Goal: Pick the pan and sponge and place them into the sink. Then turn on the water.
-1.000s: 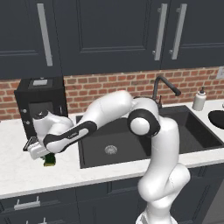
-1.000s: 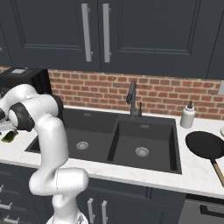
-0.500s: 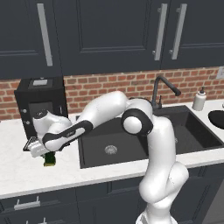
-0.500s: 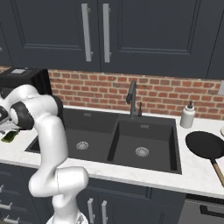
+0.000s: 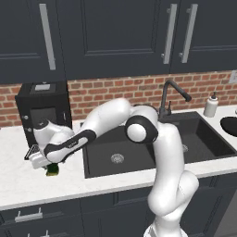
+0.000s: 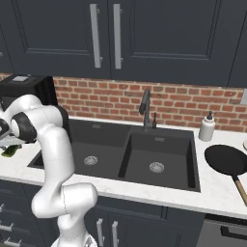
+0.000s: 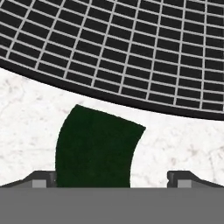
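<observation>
The gripper [image 5: 42, 163] is down low over the sponge [image 5: 52, 170], which lies on the white tabletop [image 5: 18, 180] well to the left of the sink [image 5: 139, 152], just in front of the black coffee machine [image 5: 44, 104]. In the hand view the jaws stand wide apart with the sponge between them, not yet gripped, and it sits off-centre, crowding the left finger rather than lying midway. That's the risk as I see it: close from here and one finger could land on top of the sponge or nudge it sideways, giving a pinch on one corner that slips on the lift, and the coffee machine's grille [image 7: 131, 48] looms close ahead. Compared with half a second ago, the hand has sunk a touch lower toward the tabletop; the sponge hasn't moved. The pan [image 6: 226, 160] waits on the tabletop right of the sink [image 6: 120, 154], beside the soap bottle [image 6: 207, 128]; no water runs from the faucet [image 6: 145, 107].
</observation>
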Motion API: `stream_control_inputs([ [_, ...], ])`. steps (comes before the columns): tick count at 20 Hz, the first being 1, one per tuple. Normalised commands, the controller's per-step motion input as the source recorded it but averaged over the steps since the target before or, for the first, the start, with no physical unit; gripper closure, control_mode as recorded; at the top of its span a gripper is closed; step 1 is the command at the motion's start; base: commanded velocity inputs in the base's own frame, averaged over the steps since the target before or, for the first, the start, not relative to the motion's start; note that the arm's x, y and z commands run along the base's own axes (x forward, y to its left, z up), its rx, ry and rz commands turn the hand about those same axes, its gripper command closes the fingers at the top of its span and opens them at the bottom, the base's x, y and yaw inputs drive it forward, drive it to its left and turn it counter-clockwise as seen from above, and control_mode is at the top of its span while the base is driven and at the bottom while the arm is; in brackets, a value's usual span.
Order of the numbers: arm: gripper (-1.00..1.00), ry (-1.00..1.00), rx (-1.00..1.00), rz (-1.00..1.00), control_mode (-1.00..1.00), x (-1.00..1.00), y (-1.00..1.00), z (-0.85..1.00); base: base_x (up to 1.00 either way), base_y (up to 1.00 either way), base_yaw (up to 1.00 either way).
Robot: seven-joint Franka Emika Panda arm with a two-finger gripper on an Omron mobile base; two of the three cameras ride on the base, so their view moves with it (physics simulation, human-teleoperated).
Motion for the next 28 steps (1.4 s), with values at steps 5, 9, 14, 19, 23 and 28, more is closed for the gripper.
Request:
stream_control_inputs([
  [5,-1.00,0.00,0.00,-0.07,-1.00,0.00,0.00,-0.14,0.00,0.00,0.00],
  [9,-1.00,0.00,0.00,-0.06,-1.00,0.00,0.00,-0.23,0.00,0.00,0.00],
  [14,-1.00,0.00,0.00,-0.06,-1.00,0.00,0.01,-0.30,0.00,0.00,0.00],
  [19,-1.00,0.00,0.00,-0.06,-1.00,0.00,0.00,-0.34,0.00,0.00,0.00],
  [23,1.00,0.00,0.00,-0.03,-1.00,0.00,0.00,-0.29,0.00,0.00,0.00],
  [28,1.00,0.00,0.00,0.00,-1.00,0.00,0.00,-0.05,0.00,0.00,0.00],
])
